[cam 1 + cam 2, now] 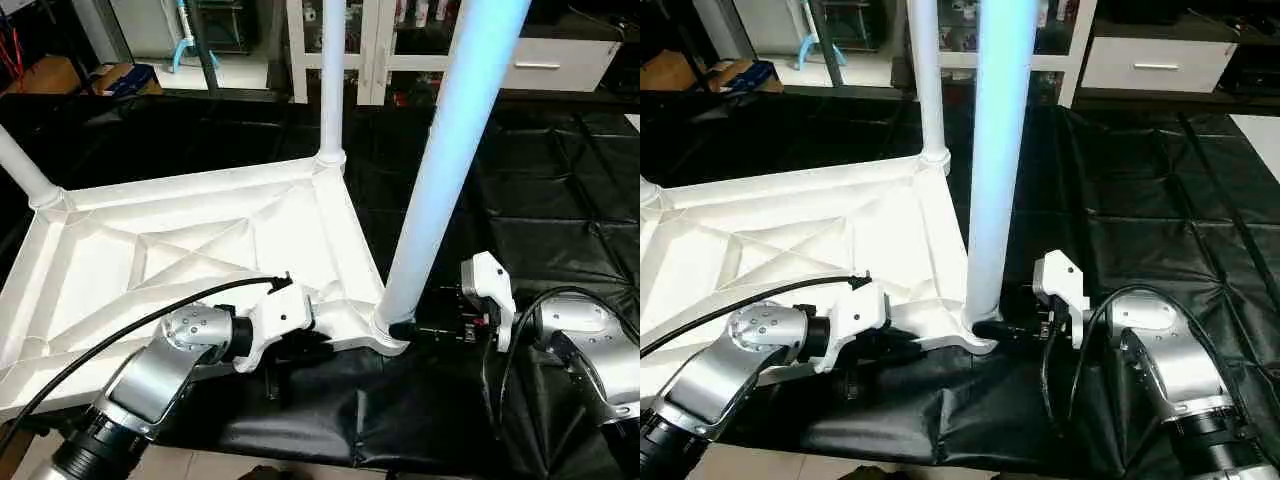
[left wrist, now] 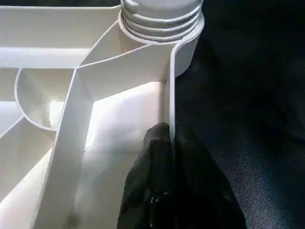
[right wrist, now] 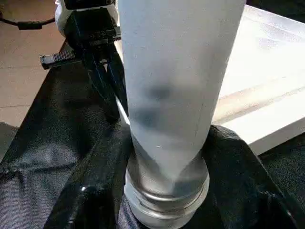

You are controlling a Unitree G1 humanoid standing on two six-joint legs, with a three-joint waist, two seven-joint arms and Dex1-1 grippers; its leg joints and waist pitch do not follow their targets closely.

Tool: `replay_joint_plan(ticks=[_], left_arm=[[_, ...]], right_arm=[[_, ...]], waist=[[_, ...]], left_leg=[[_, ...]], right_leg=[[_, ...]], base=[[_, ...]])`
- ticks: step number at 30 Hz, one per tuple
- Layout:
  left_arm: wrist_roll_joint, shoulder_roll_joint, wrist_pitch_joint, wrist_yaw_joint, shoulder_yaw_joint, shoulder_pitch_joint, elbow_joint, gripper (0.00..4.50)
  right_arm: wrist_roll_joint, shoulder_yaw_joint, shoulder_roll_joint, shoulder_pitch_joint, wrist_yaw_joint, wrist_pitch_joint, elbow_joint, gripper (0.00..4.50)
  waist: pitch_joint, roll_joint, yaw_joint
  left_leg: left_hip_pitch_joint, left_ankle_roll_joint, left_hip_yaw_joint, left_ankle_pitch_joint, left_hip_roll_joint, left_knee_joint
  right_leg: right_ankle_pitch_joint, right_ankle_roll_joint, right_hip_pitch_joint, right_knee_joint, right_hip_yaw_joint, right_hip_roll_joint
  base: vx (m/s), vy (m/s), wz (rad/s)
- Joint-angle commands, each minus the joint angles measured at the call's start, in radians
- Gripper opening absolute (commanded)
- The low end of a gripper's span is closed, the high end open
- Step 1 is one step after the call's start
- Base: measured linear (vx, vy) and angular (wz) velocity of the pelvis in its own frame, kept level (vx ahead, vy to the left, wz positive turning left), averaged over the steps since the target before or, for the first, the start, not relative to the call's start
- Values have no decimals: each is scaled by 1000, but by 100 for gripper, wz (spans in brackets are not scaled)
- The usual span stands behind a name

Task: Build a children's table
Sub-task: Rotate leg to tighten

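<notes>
The white tabletop (image 1: pixel 150 260) lies upside down on a black cloth, its X-ribs facing up. Three white legs stand in its corner sockets: one at the far left (image 1: pixel 20 170), one at the back (image 1: pixel 331 80), and a large one at the near right corner (image 1: pixel 440 170). My left gripper (image 2: pixel 171 136) is shut on the thin front rim wall, close to the near right socket (image 2: pixel 157 19). My right gripper (image 1: pixel 405 328) reaches in from the right, and its black fingers (image 3: pixel 95 176) press against both sides of the near leg's base (image 3: pixel 167 191).
The black cloth (image 1: pixel 560 200) covers the work surface to the right and behind. Its front edge hangs over bare floor (image 1: pixel 200 465). White cabinets (image 1: pixel 540 60) and a cardboard box (image 1: pixel 50 75) stand at the back. A black cable (image 1: pixel 120 325) runs along my left forearm.
</notes>
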Motion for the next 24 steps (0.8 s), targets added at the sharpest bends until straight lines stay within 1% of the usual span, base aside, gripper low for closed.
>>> replay_joint_plan(ticks=[1,3,10,12,14,16,17,18,19,20,21,22,23,24], left_arm=[[0,9,13,-8,-19,12,-4,0],[-3,10,15,-7,-21,11,-5,0],[-2,10,18,-2,-21,10,-4,0],[14,-23,9,52,-6,-10,36,0],[36,-54,17,114,8,-38,84,0],[54,-82,20,168,19,-64,127,0],[60,-100,24,199,27,-79,151,0],[74,-118,19,235,29,-98,176,0],[89,-146,21,285,35,-124,206,0],[98,-162,22,314,38,-138,222,0],[111,-189,29,359,41,-158,245,0],[117,-205,36,385,43,-170,258,0],[125,-232,42,415,40,-183,278,0],[130,-251,45,435,38,-192,293,0]], right_arm=[[16,5,3,-8,25,1,-9,214],[20,1,5,-6,27,7,-10,196],[28,-13,25,-8,-14,17,-6,189],[-18,-18,78,-8,-143,18,13,189],[-74,-17,117,-8,-254,15,35,188],[-110,-22,152,-8,-351,28,48,188],[-129,-28,174,-8,-408,38,56,188],[-136,-38,198,-8,-465,65,58,188],[-159,-54,232,-9,-558,95,62,188],[-172,-62,250,-9,-611,111,65,188],[-196,-70,277,-7,-687,128,68,188],[-213,-74,291,-6,-730,135,70,188],[-240,-77,322,-1,-801,136,73,187],[-259,-79,342,3,-849,136,75,187]], waist=[[-70,-24,-2],[-69,-23,-2],[-68,-24,-3],[-66,-25,-6],[-64,-26,-13],[-62,-26,-18],[-60,-24,-22],[-60,-23,-25],[-58,-24,-28],[-57,-23,-31],[-57,-24,-33],[-58,-21,-30],[-54,-19,-33],[-57,-22,-33]], left_leg=[[26,125,-54,-126,102,-81],[27,121,-55,-137,102,-82],[27,114,-55,-143,101,-82],[25,114,-54,-142,100,-82],[26,86,-55,-174,97,-86],[28,67,-55,-202,96,-88],[30,44,-58,-236,97,-92],[30,38,-59,-248,96,-93],[28,32,-60,-260,96,-95],[32,4,-60,-295,92,-96],[33,-6,-61,-299,93,-97],[33,-14,-62,-305,92,-97],[32,-24,-61,-324,93,-99],[33,-31,-62,-334,91,-99]], right_leg=[[-146,-278,38,-47,28,-59],[-165,-275,38,-49,28,-59],[-173,-271,37,-49,28,-59],[-175,-270,34,-50,30,-58],[-232,-256,31,-57,29,-56],[-267,-245,28,-60,28,-54],[-309,-228,25,-65,29,-54],[-317,-224,26,-65,28,-54],[-327,-219,27,-67,29,-55],[-373,-197,18,-71,29,-51],[-380,-190,20,-74,30,-53],[-382,-186,18,-72,29,-53],[-391,-177,15,-77,31,-53],[-395,-169,16,-78,31,-54]], base=[[0,0,0],[0,0,0],[0,0,0],[0,0,0],[0,0,0],[0,0,0],[0,0,0],[0,0,0],[0,0,0],[0,0,0],[0,0,0],[0,0,0],[0,0,0],[0,0,0]])
